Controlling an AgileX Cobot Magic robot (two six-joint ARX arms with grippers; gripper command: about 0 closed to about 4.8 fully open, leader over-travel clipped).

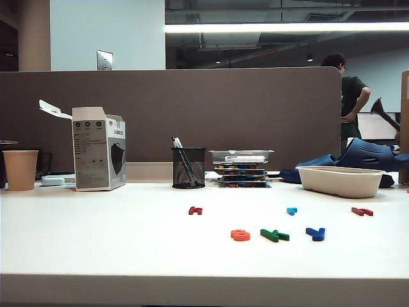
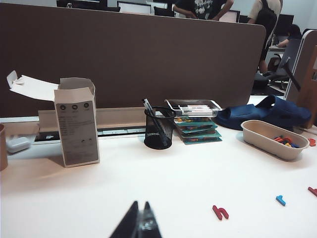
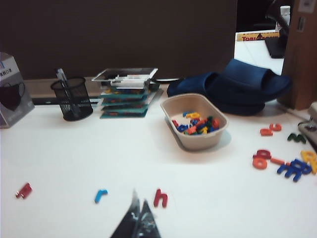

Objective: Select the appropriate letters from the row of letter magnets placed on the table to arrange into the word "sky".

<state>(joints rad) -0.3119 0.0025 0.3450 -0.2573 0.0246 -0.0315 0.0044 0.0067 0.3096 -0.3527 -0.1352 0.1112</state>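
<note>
Black left gripper [image 2: 139, 218], right gripper [image 3: 138, 218]: fingers pressed together, partly cut off.

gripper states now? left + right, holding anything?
Left gripper: closed, empty, raised above the table.
Right gripper: closed, empty, above the table beside the red h.

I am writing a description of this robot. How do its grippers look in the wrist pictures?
Little shows. The left gripper has two dark, nearly black fingers tapering to thin pointed tips, with a glossy sheen. The right gripper looks the same: dark pointed fingers. No cables or markings are visible, and the exterior view shows no arms.
</note>
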